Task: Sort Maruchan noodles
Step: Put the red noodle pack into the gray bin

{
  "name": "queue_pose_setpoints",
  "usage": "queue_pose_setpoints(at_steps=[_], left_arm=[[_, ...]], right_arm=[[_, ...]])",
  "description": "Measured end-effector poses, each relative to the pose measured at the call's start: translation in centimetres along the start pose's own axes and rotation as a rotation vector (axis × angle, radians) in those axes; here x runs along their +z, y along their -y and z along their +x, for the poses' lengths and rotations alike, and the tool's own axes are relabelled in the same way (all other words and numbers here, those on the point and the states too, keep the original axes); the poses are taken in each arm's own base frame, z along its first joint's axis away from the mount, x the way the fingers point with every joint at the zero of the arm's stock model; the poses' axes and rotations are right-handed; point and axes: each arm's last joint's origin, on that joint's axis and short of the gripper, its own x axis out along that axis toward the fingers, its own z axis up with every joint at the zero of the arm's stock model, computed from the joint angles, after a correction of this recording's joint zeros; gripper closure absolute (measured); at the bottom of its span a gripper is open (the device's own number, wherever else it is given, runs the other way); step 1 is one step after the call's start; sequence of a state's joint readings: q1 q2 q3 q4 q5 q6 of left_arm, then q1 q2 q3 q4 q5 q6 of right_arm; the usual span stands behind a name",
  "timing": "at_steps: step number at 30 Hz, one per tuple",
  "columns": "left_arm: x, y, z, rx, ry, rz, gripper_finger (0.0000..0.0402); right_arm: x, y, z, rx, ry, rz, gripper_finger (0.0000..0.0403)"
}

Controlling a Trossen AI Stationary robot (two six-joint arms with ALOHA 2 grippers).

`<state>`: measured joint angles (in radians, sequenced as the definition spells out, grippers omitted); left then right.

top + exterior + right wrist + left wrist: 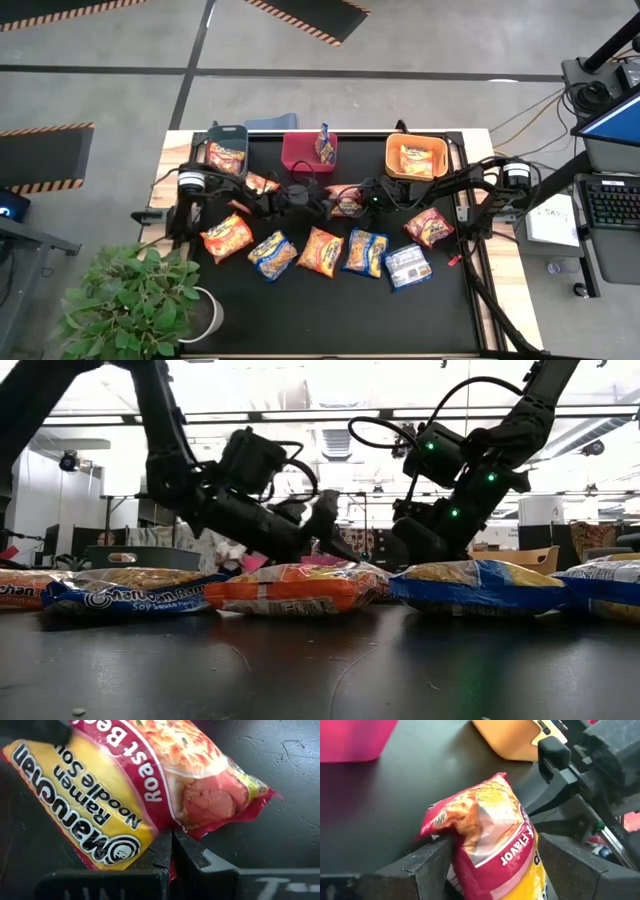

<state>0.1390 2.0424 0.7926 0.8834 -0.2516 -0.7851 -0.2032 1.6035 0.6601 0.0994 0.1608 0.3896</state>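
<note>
High view: both arms meet mid-counter (pixel 200 335) over one red-and-yellow Roast Beef Maruchan packet (pixel 347 201). Right claw (pixel 171 851) is pinched fully closed on the packet's edge. Left claw (pixel 495 857) is spread wide, fingers (pixel 427 865) either side of the same packet, not clamping it. Other packets lie in a row nearer the front, some in the grey bin (pixel 226 150), red bin (pixel 308 150) and orange bin (pixel 415 155).
</note>
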Motion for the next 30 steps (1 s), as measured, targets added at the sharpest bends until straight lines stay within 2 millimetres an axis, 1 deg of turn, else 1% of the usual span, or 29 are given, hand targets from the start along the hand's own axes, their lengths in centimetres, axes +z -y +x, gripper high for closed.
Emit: queue_pose_setpoints(at_steps=[4, 8, 12, 16, 20, 22, 24, 26, 30], left_arm=[[0.0, 0.3, 0.7, -0.015, 0.002, 0.017, 0.014], [0.1, 0.4, 0.7, -0.019, 0.002, 0.029, 0.0171], [-0.1, 0.5, 0.6, -0.017, -0.011, 0.036, 0.0223], [-0.1, 0.6, 0.6, -0.025, -0.011, 0.043, 0.0292], [0.0, 0.8, 0.4, -0.039, -0.017, 0.089, 0.0361], [0.2, 1.0, 0.4, -0.048, -0.015, 0.109, 0.0387], [0.4, 1.2, 0.3, -0.056, -0.015, 0.119, 0.0394], [0.5, 1.4, 0.1, -0.084, -0.04, 0.12, 0.0393], [1.0, 2.7, -0.8, -0.148, -0.085, 0.191, 0.0398]], right_arm=[[0.0, 0.0, 0.0, 0.0, 0.002, 0.002, 0.0394], [0.0, 0.0, 0.0, 0.002, 0.004, 0.003, 0.0394], [0.1, 0.0, 0.0, 0.005, 0.008, 0.004, 0.0394], [0.4, -0.1, -0.8, 0.02, 0.025, 0.008, 0.0394], [1.3, -0.3, -2.4, 0.047, 0.078, 0.012, 0.0394], [1.7, -0.4, -3.4, 0.061, 0.107, 0.014, 0.0394], [2.1, -0.4, -4.5, 0.074, 0.136, 0.01, 0.0394], [2.5, -0.4, -5.7, 0.082, 0.168, 0.008, 0.0394], [3.7, -0.3, -8.6, 0.117, 0.288, -0.038, 0.0394]])
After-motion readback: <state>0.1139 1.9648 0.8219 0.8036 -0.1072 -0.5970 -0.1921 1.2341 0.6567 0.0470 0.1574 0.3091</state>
